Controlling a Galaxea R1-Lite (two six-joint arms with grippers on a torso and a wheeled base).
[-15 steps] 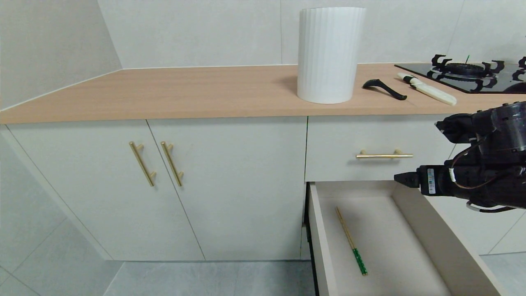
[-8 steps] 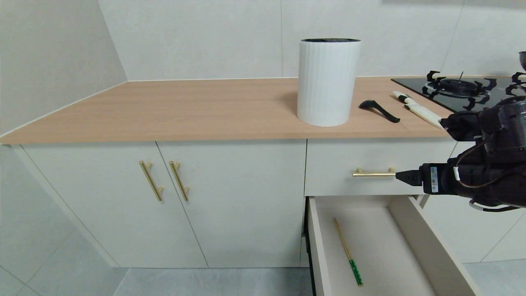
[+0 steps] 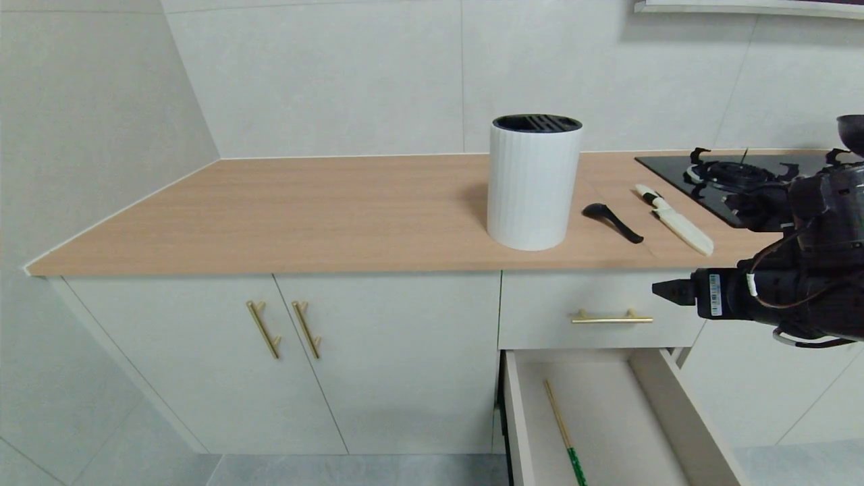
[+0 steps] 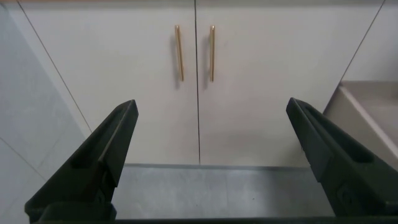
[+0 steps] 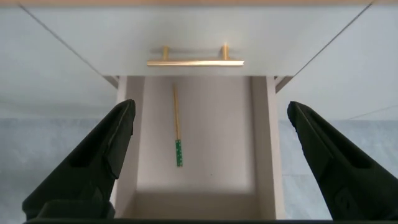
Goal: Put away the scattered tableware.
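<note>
Two grippers and three pieces of tableware, all placed relative to the white ribbed holder (image 3: pixel 533 182), which stands upright on the wooden countertop (image 3: pixel 304 216). A black spoon (image 3: pixel 611 221) lies flat on the counter just to the holder's right, apart from it. A white knife (image 3: pixel 673 219) lies beyond the spoon on the same side, near it but not touching, between the spoon and the black gas hob (image 3: pixel 729 182). Below the holder and slightly to its right, the lower drawer (image 3: pixel 516 418) is pulled out. A wooden chopstick with a green end (image 5: pixel 176 130) lies lengthwise on the drawer floor near the wall closest to the holder; whether it is one stick or a pair lying together cannot be told. Directly above the open drawer is a closed drawer front with a brass bar handle (image 3: pixel 611 317). The right gripper (image 3: pixel 668 291) hangs below and to the right of the holder, level with that closed front and above the open drawer; its fingers (image 5: pixel 93 168) are spread wide with nothing between them. The left gripper (image 4: pixel 211 104), likewise released and empty, faces the double cabinet doors (image 4: pixel 196 93) below and to the left of the holder.
</note>
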